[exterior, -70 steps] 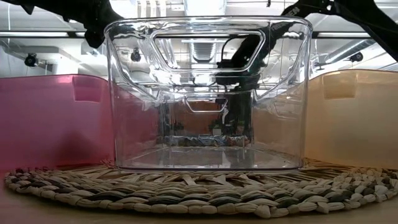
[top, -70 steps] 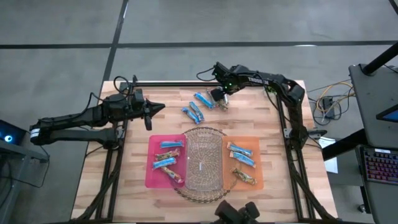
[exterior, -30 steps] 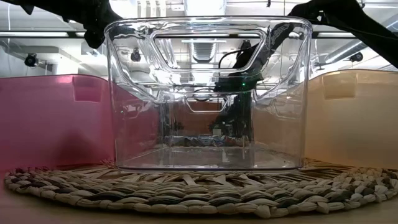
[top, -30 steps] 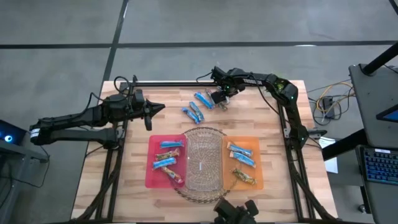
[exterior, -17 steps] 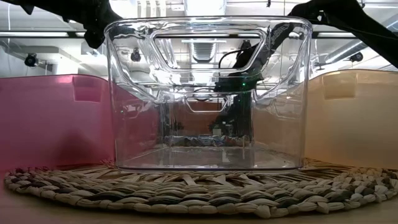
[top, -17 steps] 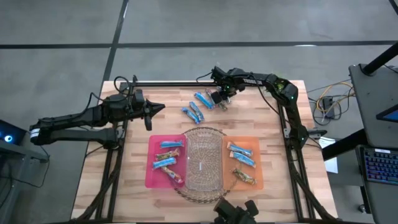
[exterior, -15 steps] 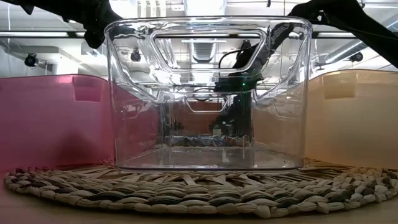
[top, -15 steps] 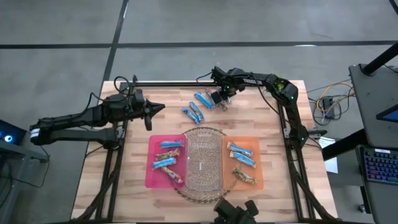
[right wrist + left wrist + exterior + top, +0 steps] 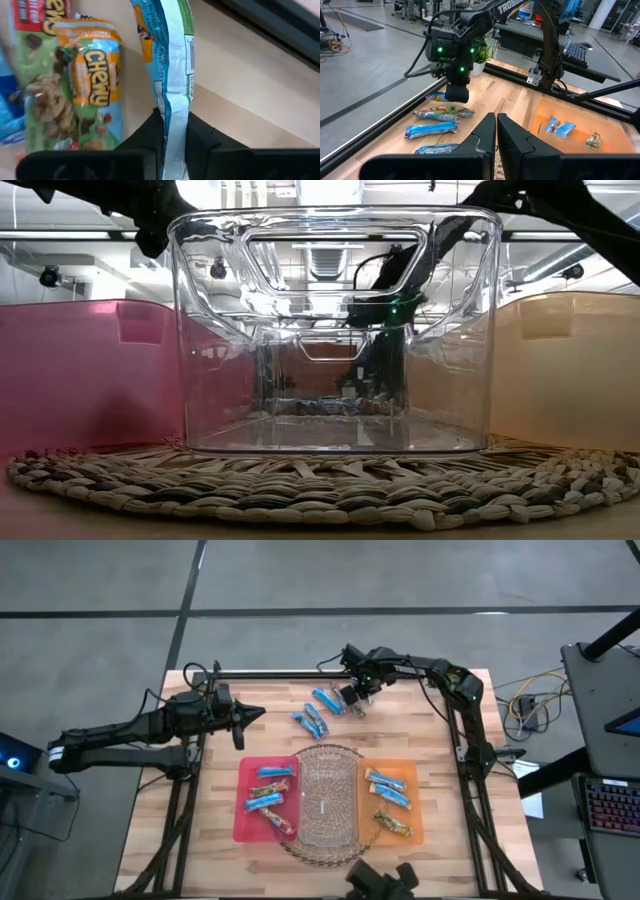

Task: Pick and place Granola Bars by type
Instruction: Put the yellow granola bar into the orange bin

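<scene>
Table (image 9: 200, 810), far centre: right gripper (image 9: 352, 698), jaws apart a second ago, has now closed them on a blue bar (image 9: 167, 65) among the loose bars; lift pending. Left gripper (image 9: 240, 718), jaws together, waits left.

Bare wood lies open between the loose bars (image 9: 314, 720) and the clear bin (image 9: 328, 800); trays (image 9: 252, 827) flank it.

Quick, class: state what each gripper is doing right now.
Left gripper: closed, empty, above the table's left side.
Right gripper: closed on a blue-wrapped granola bar at the table's far edge.
</scene>
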Robot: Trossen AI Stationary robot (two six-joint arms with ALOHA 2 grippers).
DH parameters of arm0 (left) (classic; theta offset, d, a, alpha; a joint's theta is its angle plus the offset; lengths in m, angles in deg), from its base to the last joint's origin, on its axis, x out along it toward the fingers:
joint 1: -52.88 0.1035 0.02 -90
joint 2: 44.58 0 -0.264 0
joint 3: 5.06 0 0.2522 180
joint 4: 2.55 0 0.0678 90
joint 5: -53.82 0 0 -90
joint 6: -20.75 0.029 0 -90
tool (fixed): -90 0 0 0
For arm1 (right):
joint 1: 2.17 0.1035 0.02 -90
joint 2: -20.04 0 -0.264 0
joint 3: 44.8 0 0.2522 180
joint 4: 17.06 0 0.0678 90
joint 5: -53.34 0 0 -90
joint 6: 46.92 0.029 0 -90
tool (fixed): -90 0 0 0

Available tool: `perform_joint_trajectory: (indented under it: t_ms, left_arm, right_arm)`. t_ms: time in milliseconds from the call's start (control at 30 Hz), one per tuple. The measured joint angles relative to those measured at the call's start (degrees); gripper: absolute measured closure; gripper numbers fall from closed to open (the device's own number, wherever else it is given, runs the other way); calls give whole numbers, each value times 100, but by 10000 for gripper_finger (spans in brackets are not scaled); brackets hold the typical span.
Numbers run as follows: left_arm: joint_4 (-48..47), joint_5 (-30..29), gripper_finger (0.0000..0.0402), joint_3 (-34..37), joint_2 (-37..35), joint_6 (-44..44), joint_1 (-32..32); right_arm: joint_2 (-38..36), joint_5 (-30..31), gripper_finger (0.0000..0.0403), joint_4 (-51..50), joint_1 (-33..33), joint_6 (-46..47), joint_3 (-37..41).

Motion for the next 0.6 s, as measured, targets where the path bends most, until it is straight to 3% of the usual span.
perform_joint_trajectory:
  t_ms: [267, 600]
  left_arm:
    - [0, 0, 401, 0, 0, 1, 0]
    - [4, 1, 401, 0, -1, 21, 0]
  right_arm:
    - [-562, 0, 364, -298, 26, -2, 2]
    - [-1738, -478, 365, -789, 395, -26, 2]
